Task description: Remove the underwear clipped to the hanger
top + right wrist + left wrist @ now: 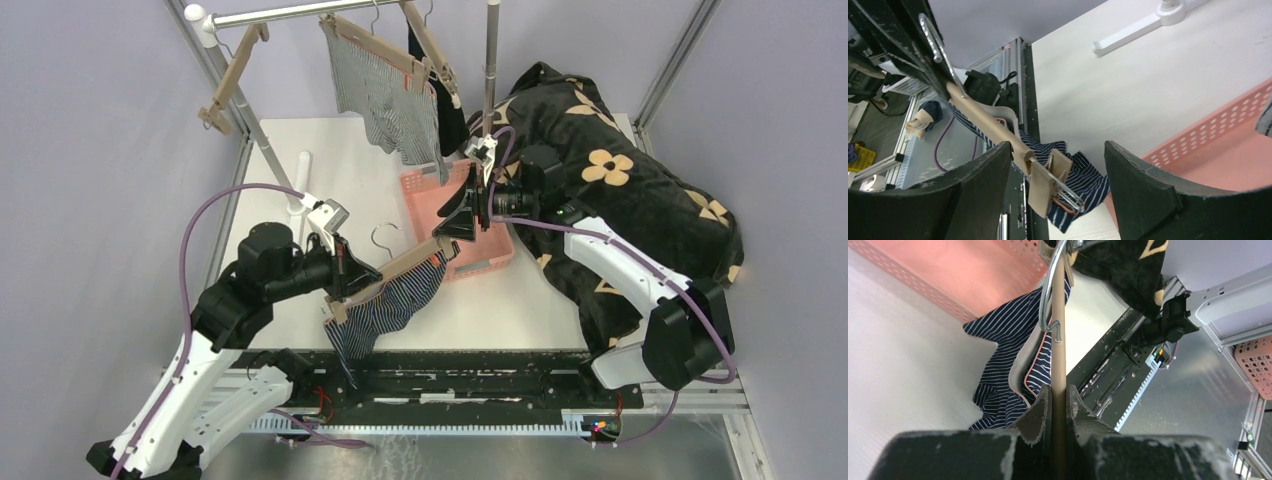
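Left gripper (1058, 399): we see its jaws closed on the near end of the wooden hanger (396, 264), both fingers pressed flat against the bar.
Right gripper (1055, 149): we find its jaws wide open, one finger on each side of the clip (1050, 181) at the hanger's far end, touching neither the clip nor the bar.
Hanger: it is held tilted well above the table (340, 180), and its metal hook points toward the back.
Navy shorts (385, 310): we see them hanging from this hanger, with cloth caught at the far clip, and they droop toward the table's near edge, just beside the pink basket (495, 250).
Grey striped shorts (385, 95): they are clipped to a second hanger on the rail (300, 10), above the back of the table.
Black shorts (450, 115): they hang just right of the grey pair, above the basket; we cannot make out their clips.
Empty hanger (232, 80): it hangs at the rail's left end.
Blanket (640, 200): black with tan flowers, it is heaped on the table's right side behind the right arm.
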`<state>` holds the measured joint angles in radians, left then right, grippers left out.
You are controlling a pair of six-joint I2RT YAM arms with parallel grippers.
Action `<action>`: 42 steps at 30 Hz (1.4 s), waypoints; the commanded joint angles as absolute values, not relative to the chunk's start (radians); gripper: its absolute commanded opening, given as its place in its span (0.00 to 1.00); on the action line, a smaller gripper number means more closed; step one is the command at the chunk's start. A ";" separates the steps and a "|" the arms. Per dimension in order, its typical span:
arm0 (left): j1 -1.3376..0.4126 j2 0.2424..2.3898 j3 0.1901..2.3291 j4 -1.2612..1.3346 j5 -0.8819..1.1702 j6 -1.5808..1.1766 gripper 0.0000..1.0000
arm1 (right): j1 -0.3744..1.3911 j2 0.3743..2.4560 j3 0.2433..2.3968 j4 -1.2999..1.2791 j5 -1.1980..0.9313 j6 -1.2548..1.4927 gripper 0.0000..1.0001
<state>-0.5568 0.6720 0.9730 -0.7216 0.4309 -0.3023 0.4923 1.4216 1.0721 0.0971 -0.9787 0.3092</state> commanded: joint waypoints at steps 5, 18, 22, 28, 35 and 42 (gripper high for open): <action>-0.558 0.668 1.065 -0.580 0.511 -0.316 0.03 | 0.508 1.331 1.037 0.143 -1.023 0.269 0.78; -0.558 0.668 1.040 -0.583 0.461 -0.309 0.03 | 0.510 1.349 1.051 0.134 -1.011 0.264 0.53; -0.558 0.691 1.012 -0.549 0.486 -0.310 0.03 | 0.510 1.338 1.052 0.144 -1.016 0.270 0.54; -0.559 0.710 0.995 -0.504 0.510 -0.315 0.03 | 0.512 1.295 1.021 0.235 -1.060 0.314 0.67; -0.558 0.706 0.984 -0.475 0.506 -0.317 0.03 | 0.515 1.260 1.015 0.272 -1.067 0.339 0.20; -0.559 0.694 0.990 -0.446 0.484 -0.314 0.03 | 0.514 1.228 1.005 0.234 -1.006 0.305 0.02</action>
